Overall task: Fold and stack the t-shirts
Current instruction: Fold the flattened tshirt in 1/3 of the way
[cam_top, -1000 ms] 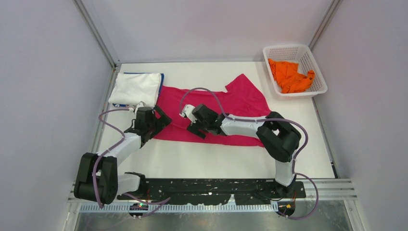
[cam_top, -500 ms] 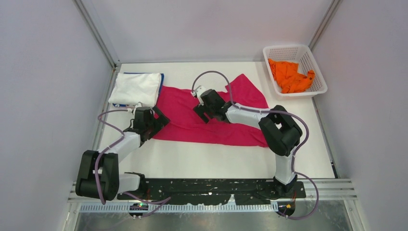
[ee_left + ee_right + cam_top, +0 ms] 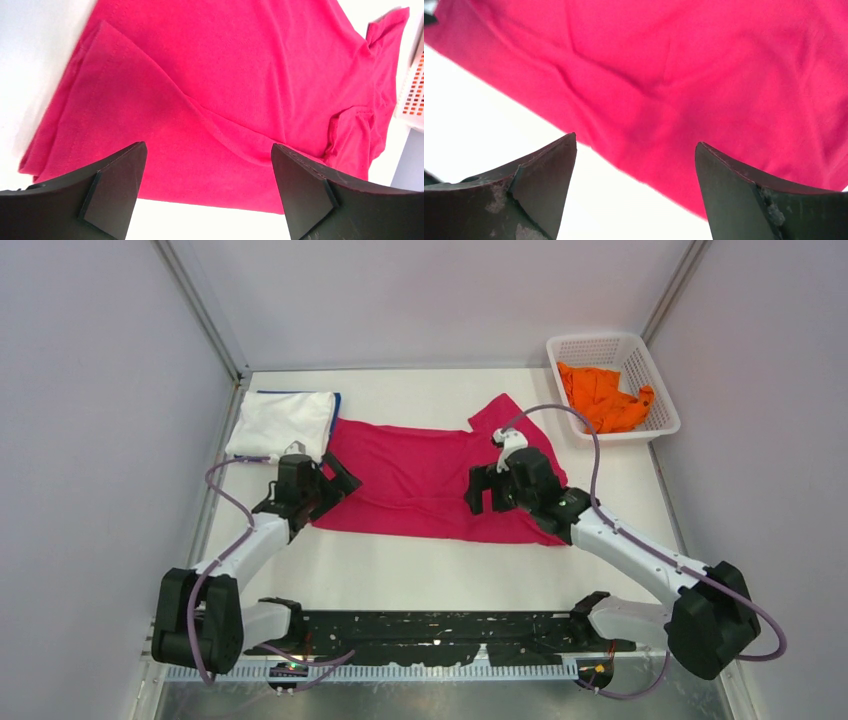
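In the middle of the white surface [image 3: 420, 570] the magenta-pink shirt [image 3: 420, 475] lies spread in a wide band, left end close to the folded white shirt [image 3: 280, 422], one sleeve poking toward the back at the right. It looks thin and limp: light to lift, but it will sag, stretch and crease wherever it is not held, and a single layer may peel off the one under it. A sound hold would be a pinch at a corner or along the near hem, through all layers at once, one hold at each end so the cloth hangs level. The jaws of the left arm [image 3: 252, 542] stand wide apart with nothing between them but the view of the shirt's left end; its doubled, stitched near-left corner lies off to the left, outside the jaws. The jaws of the right arm [image 3: 625, 548] are likewise spread and empty, poised over the right part, where the near edge runs slantwise across the gap with bare surface on the near side. Neither pair touches the cloth. The orange shirt [image 3: 603, 397] sits crumpled in the basket [image 3: 563, 343] at the far right.
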Motion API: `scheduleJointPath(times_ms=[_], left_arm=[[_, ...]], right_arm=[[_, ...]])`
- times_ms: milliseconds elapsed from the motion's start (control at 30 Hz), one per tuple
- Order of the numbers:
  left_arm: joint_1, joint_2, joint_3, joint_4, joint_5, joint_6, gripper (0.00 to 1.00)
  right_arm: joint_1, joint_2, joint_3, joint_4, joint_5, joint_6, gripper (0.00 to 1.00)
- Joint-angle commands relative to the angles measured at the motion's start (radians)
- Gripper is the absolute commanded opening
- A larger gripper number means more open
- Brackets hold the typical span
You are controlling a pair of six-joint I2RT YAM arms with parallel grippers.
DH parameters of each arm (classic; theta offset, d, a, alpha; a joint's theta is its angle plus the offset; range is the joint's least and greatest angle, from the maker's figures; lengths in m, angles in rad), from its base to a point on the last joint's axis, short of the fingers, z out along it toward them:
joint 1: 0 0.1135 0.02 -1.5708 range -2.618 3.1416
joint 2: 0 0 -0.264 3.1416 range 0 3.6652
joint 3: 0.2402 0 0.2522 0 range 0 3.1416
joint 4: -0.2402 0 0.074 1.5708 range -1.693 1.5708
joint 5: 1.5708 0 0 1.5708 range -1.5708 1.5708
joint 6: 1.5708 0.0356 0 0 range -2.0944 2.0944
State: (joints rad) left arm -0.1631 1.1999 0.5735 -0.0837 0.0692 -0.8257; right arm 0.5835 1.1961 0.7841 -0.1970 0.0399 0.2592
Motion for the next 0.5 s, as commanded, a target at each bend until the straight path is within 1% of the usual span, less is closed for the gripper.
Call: scheduleJointPath(times_ms=[0, 33, 133, 300, 367, 467], left_arm=[[-0.013, 0.032, 0.039, 0.014, 0.055, 0.007, 1.0], [-0.013, 0.046, 0.041, 0.02, 0.061, 0.004, 1.0], [-0.012, 0.089, 0.057, 0.02, 0.08, 0.002, 1.0], [-0.013, 0.136, 0.079, 0.012, 0.083, 0.006, 1.0], [-0.012, 0.141, 0.084, 0.001, 0.068, 0.01, 1.0], [-0.012, 0.144, 0.1, -0.035, 0.031, 0.026, 1.0]], right_arm=[[0.007, -0.053, -0.087, -0.183, -0.074, 0.12, 0.95], [0.005, -0.059, -0.092, -0.239, -0.053, 0.133, 0.95], [-0.029, -0.062, -0.108, -0.304, -0.005, 0.186, 0.95], [-0.133, -0.023, -0.12, -0.291, 0.015, 0.169, 0.95], [-0.177, 0.006, -0.115, -0.265, 0.032, 0.147, 0.95], [-0.26, 0.08, -0.094, -0.228, 0.018, 0.115, 0.95]])
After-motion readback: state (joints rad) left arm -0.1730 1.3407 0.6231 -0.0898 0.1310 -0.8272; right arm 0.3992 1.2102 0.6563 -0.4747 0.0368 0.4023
